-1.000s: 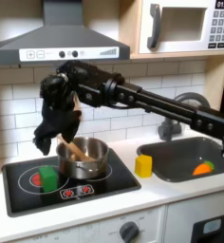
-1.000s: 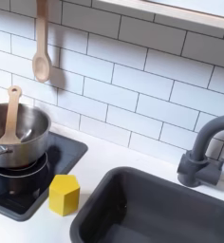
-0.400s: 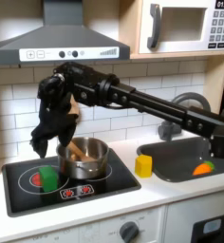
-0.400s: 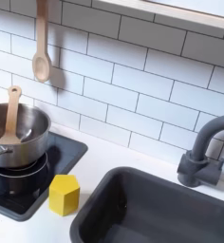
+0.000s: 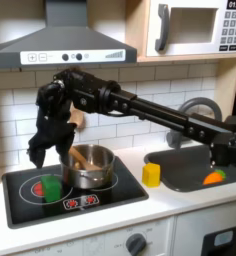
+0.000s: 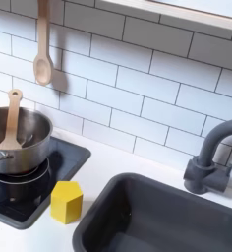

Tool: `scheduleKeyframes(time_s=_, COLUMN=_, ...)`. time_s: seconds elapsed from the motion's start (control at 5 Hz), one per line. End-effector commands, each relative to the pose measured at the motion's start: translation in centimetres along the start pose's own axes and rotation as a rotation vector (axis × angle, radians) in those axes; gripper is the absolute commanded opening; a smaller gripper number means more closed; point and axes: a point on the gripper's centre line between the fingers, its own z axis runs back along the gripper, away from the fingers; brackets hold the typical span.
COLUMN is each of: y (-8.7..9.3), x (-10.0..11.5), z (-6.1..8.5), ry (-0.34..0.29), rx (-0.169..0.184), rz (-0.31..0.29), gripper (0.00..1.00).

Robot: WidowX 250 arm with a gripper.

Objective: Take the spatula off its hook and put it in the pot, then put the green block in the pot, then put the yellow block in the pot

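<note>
Spatula (image 6: 10, 116) already leaning in the pot (image 5: 88, 167), so next up looks like the green block (image 5: 52, 187), sitting on the stovetop (image 5: 110, 197) just beside the pot at the first exterior view's left. Gripper (image 5: 40, 153) hanging above it, jaws open. Best to descend straight, spread wide, clear of the pot wall, leaving the yellow block (image 6: 67, 202) by the sink (image 6: 157, 221) for last
</note>
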Motion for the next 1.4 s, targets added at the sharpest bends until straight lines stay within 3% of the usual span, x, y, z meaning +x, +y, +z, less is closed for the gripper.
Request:
scheduleKeyframes(time_s=0.0, y=-0.1, x=-1.8, z=-1.7, ry=0.057, rx=-0.005, rz=-0.021, gripper=1.0)
scheduleKeyframes(time_s=0.4, y=0.3, x=-2.5, z=-2.9, ry=0.094, rx=-0.005, rz=-0.02, gripper=1.0)
scheduleKeyframes(time_s=0.6, y=0.2, x=-2.2, z=-2.6, ry=0.068, rx=-0.021, rz=0.004, gripper=1.0)
scheduleKeyframes(time_s=1.2, y=0.1, x=-2.1, z=-3.3, ry=0.079, rx=-0.017, rz=-0.03, gripper=1.0)
